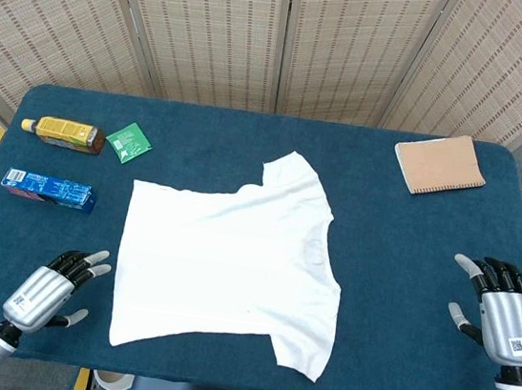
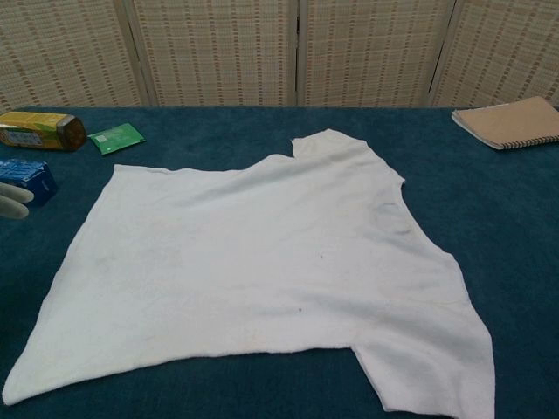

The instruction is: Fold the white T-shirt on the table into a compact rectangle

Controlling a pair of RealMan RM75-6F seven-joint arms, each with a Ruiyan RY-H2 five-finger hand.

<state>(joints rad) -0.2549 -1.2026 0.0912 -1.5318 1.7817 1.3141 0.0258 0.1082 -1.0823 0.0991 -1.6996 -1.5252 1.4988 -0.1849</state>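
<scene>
The white T-shirt (image 1: 229,258) lies flat in the middle of the blue table, one sleeve pointing to the far side and one to the near right corner; in the chest view the T-shirt (image 2: 262,271) fills most of the frame. My left hand (image 1: 48,289) hovers open near the table's front left, just left of the shirt's near-left corner, holding nothing; its fingertips (image 2: 12,197) barely enter the chest view at the left edge. My right hand (image 1: 500,309) stands open at the front right edge, well away from the shirt, and the chest view does not show it.
At the far left lie a yellow bottle (image 1: 63,133), a green packet (image 1: 129,142) and a blue box (image 1: 49,189). A brown notebook (image 1: 439,165) rests at the far right. A woven screen stands behind the blue table (image 1: 399,242).
</scene>
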